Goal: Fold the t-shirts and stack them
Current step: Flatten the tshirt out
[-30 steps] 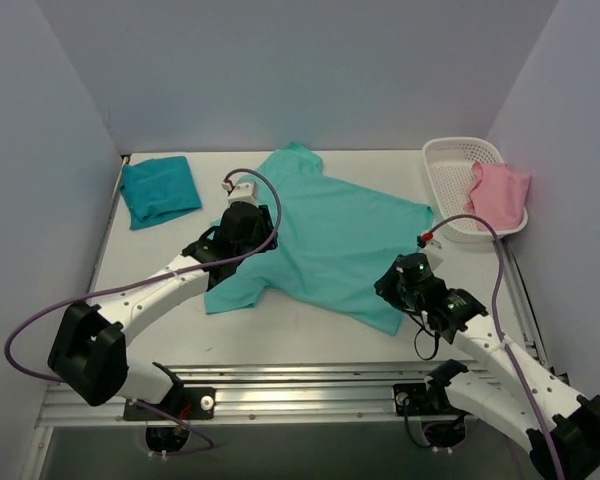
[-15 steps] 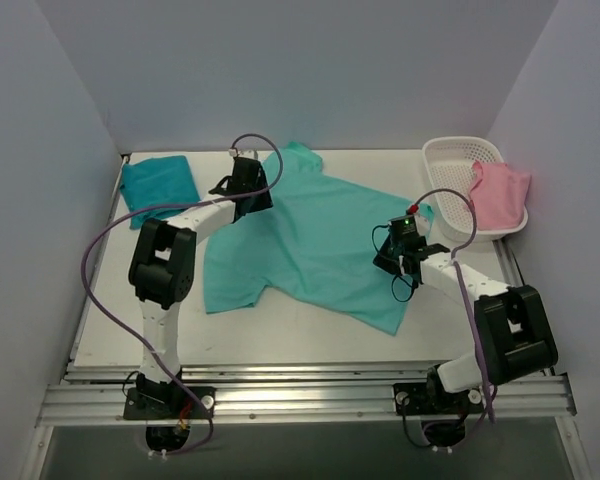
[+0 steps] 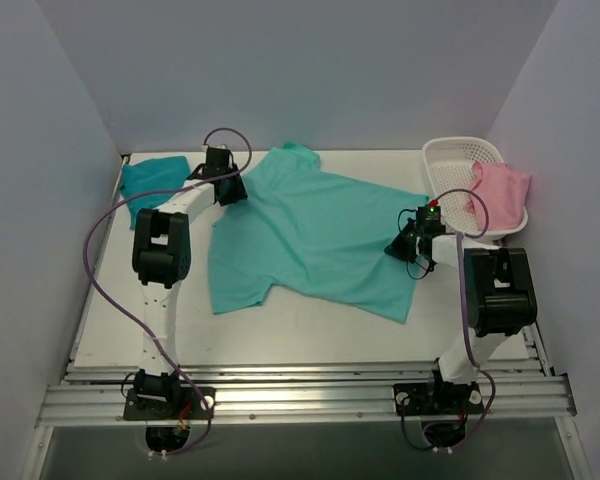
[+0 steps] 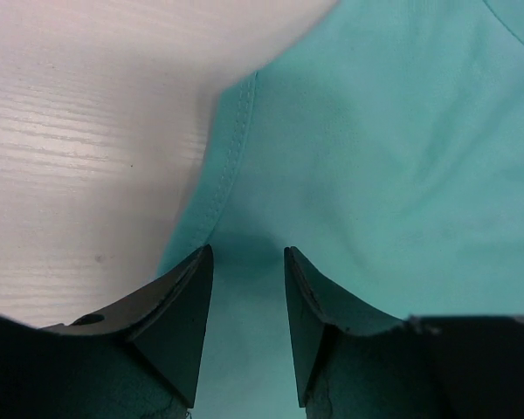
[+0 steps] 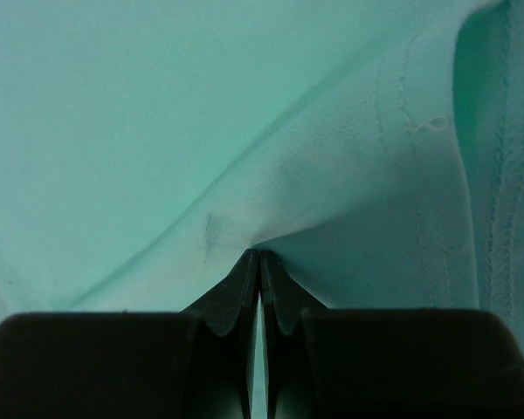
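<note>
Mint-green t-shirt is lying spread open on the table, just to the left of the white basket, its body running on a slant from the far left toward the near right. A darker teal t-shirt, already a compact square, is resting much farther left of the basket, well apart from it. The right gripper is working at the shirt's edge nearest the basket; in the right wrist view its fingers are pressed together and pinching a raised ridge of mint cloth. The left gripper is sitting at the opposite, far-left edge, the edge farthest from the basket; its fingers are standing a narrow gap apart over the stitched hem, gripping nothing. Judging from this, the shirt is lying lengthwise between the two arms, and the next move is the right fingers opening.
</note>
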Controlling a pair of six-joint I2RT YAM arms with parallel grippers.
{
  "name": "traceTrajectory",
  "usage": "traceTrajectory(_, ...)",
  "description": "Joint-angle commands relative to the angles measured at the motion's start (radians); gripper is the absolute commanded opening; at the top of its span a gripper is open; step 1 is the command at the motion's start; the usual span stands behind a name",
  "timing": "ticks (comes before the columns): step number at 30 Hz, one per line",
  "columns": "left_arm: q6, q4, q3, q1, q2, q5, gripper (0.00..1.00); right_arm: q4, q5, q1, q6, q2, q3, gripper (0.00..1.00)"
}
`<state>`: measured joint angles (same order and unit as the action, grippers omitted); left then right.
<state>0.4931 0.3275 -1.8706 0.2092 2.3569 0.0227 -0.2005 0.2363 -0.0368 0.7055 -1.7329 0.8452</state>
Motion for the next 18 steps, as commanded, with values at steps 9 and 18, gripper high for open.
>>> traceTrajectory(9,0.079,0.108,0.109,-0.011,-0.024,0.049,0.48,0.039,0.058,0.173,0.022,-0.103,0.054,0.0)
traceTrajectory(18,0.165,-0.024,0.333,-0.011,-0.168,0.028,0.5,0.087,0.018,0.176,0.04,-0.246,0.276,0.0)
